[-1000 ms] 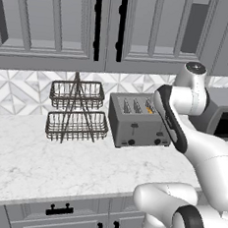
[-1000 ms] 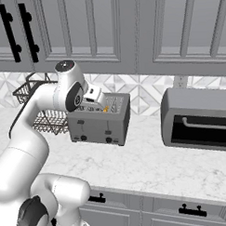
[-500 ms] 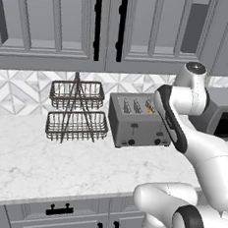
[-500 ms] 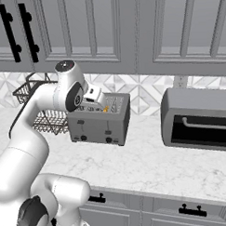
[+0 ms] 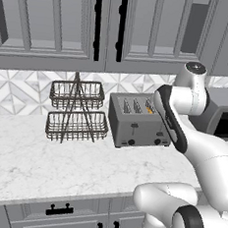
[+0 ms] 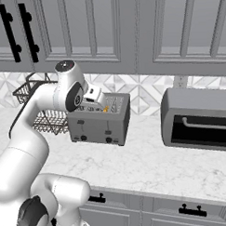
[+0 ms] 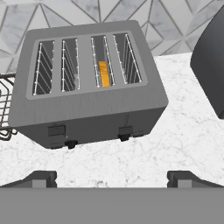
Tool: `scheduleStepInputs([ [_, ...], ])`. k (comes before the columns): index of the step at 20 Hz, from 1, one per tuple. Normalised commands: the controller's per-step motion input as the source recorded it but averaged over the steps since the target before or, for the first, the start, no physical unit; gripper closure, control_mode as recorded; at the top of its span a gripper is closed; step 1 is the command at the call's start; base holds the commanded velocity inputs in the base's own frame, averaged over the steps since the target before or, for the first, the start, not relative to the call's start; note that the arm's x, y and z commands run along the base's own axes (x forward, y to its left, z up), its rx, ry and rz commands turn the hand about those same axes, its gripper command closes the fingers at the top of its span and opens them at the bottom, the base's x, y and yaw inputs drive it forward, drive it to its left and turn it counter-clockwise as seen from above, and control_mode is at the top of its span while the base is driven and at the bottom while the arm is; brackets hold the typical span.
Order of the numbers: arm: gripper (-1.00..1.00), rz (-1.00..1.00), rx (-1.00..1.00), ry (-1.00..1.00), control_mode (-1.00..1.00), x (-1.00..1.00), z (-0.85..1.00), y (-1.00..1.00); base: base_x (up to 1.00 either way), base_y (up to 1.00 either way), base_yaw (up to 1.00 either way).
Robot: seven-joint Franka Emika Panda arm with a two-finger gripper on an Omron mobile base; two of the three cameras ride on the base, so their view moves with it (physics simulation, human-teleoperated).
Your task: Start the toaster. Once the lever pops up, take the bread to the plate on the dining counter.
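even flat rendered light, soft shadows, no glare/blur, all sharp

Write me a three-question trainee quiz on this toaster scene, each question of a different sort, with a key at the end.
1. True or false: the gripper is closed around the golden-tan bread slice.
2. Multiple choice: counting from the wire basket side in the hand view, which slot of the boxy grey metal toaster holds the bread? A first, B second, C third, D fourth.
3. Fill in: to the toaster's left in the left base view stands a two-tier dark wire ____.

Key: 1 false, the gripper is open above the toaster and holds nothing. 2 C. 3 basket rack.
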Motion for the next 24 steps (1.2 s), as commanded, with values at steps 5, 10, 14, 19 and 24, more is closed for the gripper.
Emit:
scheduleStepInputs([
  [5,-1.00,0.00,0.00,0.00,-1.00,0.00,0.00,0.00,0.00,0.00,0.00],
  [10,-1.00,0.00,0.00,0.00,-1.00,0.00,0.00,0.00,0.00,0.00,0.00],
  [14,-1.00,0.00,0.00,0.00,-1.00,0.00,0.00,0.00,0.00,0.00,0.00],
  [19,-1.00,0.00,0.00,0.00,-1.00,0.00,0.00,0.00,0.00,0.00,0.00],
  [24,-1.00,0.00,0.00,0.00,-1.00,0.00,0.00,0.00,0.00,0.00,0.00],
])
